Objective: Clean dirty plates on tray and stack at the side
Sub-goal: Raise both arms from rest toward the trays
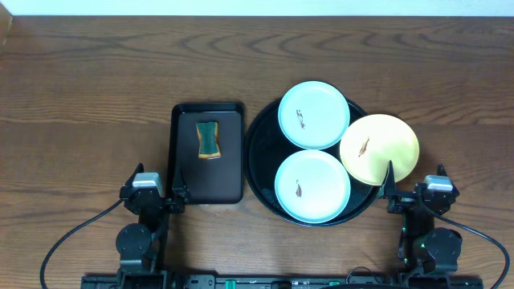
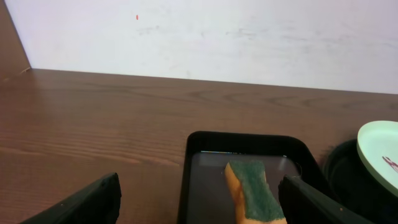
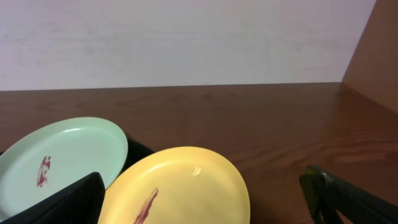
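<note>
As the counter (image 1: 80, 96) is viewed overhead, the round tray (image 1: 259, 152) is found right of centre. Two mint plates (image 1: 313, 115) (image 1: 312, 186) are seated in it, yellow plate (image 1: 379, 148) lapped over its right rim. Empty, the left tool (image 1: 152, 189) and right tool (image 1: 415, 189) are held spread apart.

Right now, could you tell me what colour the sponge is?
The sponge is green over orange, clearest in the left wrist view.

Both arms sit tucked low at the near edge, the left arm (image 1: 135, 241) at near left and the right arm (image 1: 431, 245) at near right. The left gripper (image 1: 152, 191) points toward the far side, fingers (image 2: 81, 202) spread wide. The right gripper (image 1: 415, 186) mirrors it, fingers (image 3: 348, 199) splayed wide.
</note>
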Available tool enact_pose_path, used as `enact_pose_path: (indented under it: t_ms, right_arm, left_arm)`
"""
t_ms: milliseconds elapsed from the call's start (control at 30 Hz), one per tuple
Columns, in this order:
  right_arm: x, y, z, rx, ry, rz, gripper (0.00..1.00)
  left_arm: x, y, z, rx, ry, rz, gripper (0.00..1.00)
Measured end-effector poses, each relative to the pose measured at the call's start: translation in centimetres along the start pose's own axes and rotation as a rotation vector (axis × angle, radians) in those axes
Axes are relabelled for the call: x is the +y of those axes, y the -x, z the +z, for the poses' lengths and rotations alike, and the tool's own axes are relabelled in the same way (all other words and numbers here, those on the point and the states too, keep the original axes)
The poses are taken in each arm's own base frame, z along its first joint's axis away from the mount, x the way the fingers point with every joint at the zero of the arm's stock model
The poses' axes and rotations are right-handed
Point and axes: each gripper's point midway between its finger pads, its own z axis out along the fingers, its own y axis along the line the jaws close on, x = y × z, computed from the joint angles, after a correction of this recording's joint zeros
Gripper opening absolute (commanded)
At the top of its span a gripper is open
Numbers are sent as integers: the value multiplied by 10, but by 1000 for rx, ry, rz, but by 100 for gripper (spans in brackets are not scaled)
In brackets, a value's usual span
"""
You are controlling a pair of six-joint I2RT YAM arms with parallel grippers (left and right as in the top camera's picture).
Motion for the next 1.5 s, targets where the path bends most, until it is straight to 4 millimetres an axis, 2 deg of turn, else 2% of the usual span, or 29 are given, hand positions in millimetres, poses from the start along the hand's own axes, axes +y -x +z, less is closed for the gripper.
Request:
enact_pose_path:
  t_ms: [333,467,733,900,1067,1100,1167,1267,1333,1400,1500]
  right_arm:
    - [0,1,0,-5,0,0,99]
    - [0,15,0,-62,0,5,99]
    - [1,7,0,-30,4,3,99]
    - [10,7,0,-27,61,24,99]
    - [20,12,-7,24,117,52,99]
    - [20,18,-10,39,122,55,99]
    - [20,46,-19,32,129,58,99]
    - [21,98,-30,17,142,63,99]
    - [23,120,-32,62,150,70,99]
    - [24,123,-30,202,153,78,99]
    - [29,112,-25,475,164,89,99]
  left_arm:
    - [0,0,0,0,0,0,82]
    - [0,0,0,0,1,0,82]
    - [1,0,0,0,3,-1,82]
    - [0,2,0,-9,-2,-24,82]
    - [-15,8,-5,19,-85,-86,82]
    - [-18,16,-8,27,-98,-108,82]
    - [-23,42,-17,19,-113,-135,82]
    - [-29,98,-32,8,-132,-158,82]
    - [-33,130,-38,21,-141,-163,82]
    - [-36,150,-39,96,-139,-168,82]
    - [-38,155,-34,312,-113,-174,82]
